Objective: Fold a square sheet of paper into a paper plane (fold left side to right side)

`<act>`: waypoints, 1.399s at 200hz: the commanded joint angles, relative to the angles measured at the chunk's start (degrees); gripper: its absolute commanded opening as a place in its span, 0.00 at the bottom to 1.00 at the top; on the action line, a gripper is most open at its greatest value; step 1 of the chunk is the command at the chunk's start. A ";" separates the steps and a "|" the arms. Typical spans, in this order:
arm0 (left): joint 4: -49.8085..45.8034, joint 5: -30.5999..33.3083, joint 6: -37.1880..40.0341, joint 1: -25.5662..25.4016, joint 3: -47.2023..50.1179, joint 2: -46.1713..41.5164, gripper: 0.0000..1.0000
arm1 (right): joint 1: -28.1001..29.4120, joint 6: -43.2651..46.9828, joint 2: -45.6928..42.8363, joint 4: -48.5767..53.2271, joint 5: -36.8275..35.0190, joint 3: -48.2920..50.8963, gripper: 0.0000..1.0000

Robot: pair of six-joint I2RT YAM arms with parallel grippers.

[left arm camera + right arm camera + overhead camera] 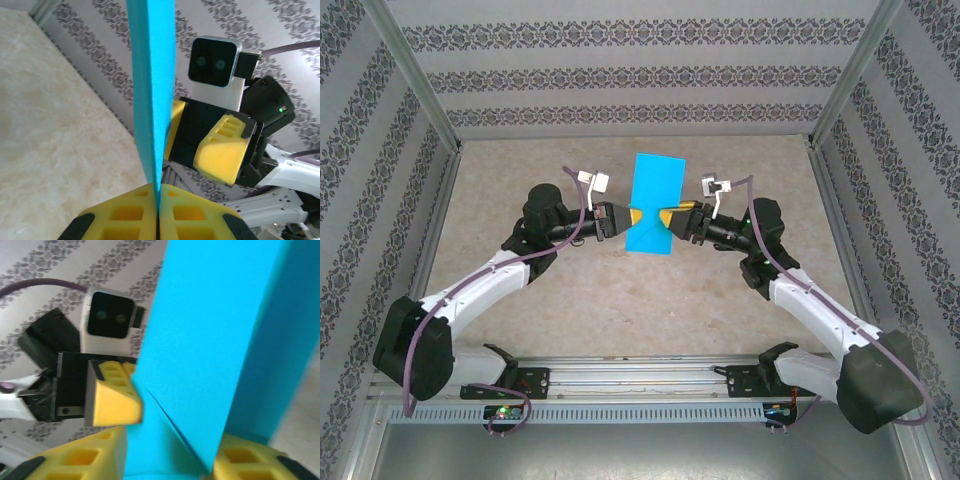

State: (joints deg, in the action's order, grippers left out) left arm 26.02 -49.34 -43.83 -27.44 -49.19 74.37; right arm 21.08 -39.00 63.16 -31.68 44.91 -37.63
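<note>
1. In the top view the square sheet of paper (657, 190) is a narrow rectangle near the middle of the bench (520, 180). Its long axis runs from 12 o'clock to 6 o'clock, a little tilted.
2. It seems to be lifted off the bench, with its face about parallel to it. The left wrist camera sees the sheet (150, 90) edge-on.
3. The left gripper (633, 216) comes from 9 o'clock. Its jaws are clenched on the long edge of the paper, and the yellow pads (125, 215) meet there.
4. The right gripper (667, 216) comes from 3 o'clock to the opposite long edge. In its own view the pads (90, 457) stand apart with the sheet (215, 340) between them, so I judge these jaws released around the paper, not pressing it.
5. Both arms are equally near and face each other across the short axis. I think the left side has already been folded over to the right.
</note>
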 commanded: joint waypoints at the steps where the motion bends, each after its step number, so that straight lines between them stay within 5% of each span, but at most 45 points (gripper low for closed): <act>1: -15.62 4.77 8.75 -0.47 -4.11 -2.70 0.05 | -2.11 4.12 -4.09 7.74 -6.00 1.24 0.48; 34: -43.14 18.91 20.94 -2.02 -11.03 -2.64 0.00 | -2.80 13.92 -9.14 31.65 -23.65 -1.20 0.56; 74: -72.49 48.60 28.45 -11.21 -23.06 5.70 0.00 | -3.19 17.47 -10.23 48.44 -43.08 -3.15 0.62; 120: -93.06 83.43 15.43 -21.56 -33.78 20.51 0.00 | -3.90 15.04 -9.53 54.35 -52.85 -2.60 0.68; 149: -105.00 95.11 4.08 -24.18 -39.57 31.34 0.00 | -4.72 13.94 -10.27 54.13 -52.69 -1.62 0.69; 186: -105.28 92.19 1.03 -24.41 -42.00 39.89 0.00 | -6.15 13.08 -11.94 53.39 -51.42 -0.28 0.69; 235: -89.16 71.49 4.11 -23.97 -39.34 40.47 0.00 | -8.09 12.69 -13.24 53.09 -48.91 1.06 0.69; 280: -82.89 59.92 4.02 -21.72 -38.65 40.96 0.04 | -8.99 12.02 -13.50 52.27 -46.23 2.37 0.69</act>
State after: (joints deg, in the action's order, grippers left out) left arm -62.52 19.44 -39.48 -50.76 -88.84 115.59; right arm 12.84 -25.76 50.35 21.17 -3.40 -36.32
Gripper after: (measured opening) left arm 0.057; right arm 0.686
